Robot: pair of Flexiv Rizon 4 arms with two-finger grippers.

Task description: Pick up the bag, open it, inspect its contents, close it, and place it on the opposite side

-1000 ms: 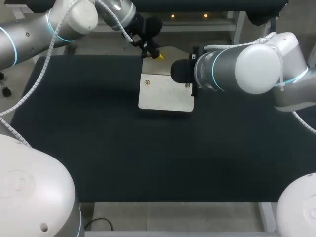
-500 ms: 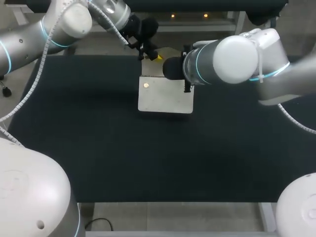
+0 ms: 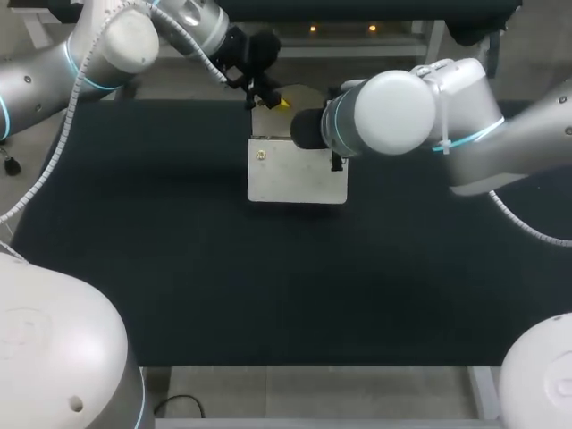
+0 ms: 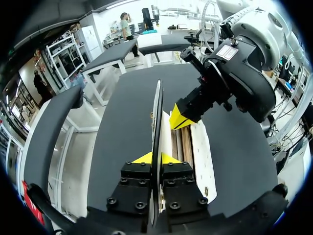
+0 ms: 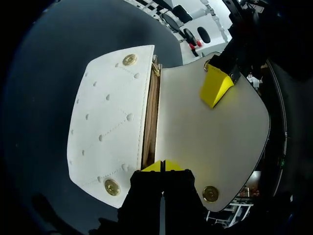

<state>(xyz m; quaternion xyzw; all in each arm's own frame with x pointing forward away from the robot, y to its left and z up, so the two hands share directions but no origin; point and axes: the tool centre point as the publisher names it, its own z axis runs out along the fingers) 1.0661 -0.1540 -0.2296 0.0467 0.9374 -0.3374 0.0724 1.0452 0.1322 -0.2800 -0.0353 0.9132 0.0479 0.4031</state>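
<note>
Two steps look done: bag at table's far-middle edge is held open, left gripper pinching its raised flap, right gripper tips closed together at its mouth; inspecting, closing, placing remain.

Both arms met at the far middle. The left gripper pinched the upright flap between its yellow tips. The right gripper pointed downward, its tips pressed together.
</note>
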